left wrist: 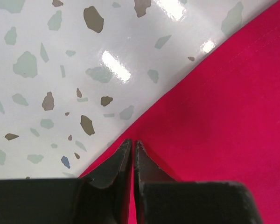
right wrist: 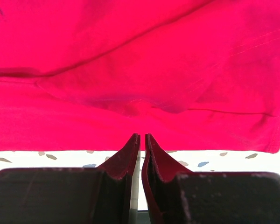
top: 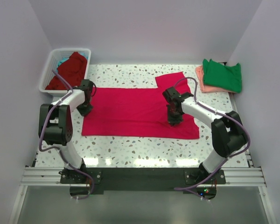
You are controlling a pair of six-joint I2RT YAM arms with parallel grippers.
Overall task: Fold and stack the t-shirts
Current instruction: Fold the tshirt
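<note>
Your left gripper (left wrist: 132,142) sits at the left hem of the crimson-pink t-shirt (top: 130,112) with its jaws closed. You can't tell whether cloth is pinched. The shirt lies flat mid-table, long axis left to right, one sleeve pointing to the far side. Your right gripper (right wrist: 143,136) is shut just above the cloth near the shirt's right end.

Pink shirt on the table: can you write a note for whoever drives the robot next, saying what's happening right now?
Left gripper: shut at the crimson shirt's left edge; grip unclear.
Right gripper: shut, tips over the shirt's right part; grip unclear.
Things: crimson shirt spread on the table; dark red shirt in the basket; green shirt folded on the salmon shirt, far right.
Done: two stacked.
Left: fold crimson shirt, stack it, then the basket's shirts.
</note>
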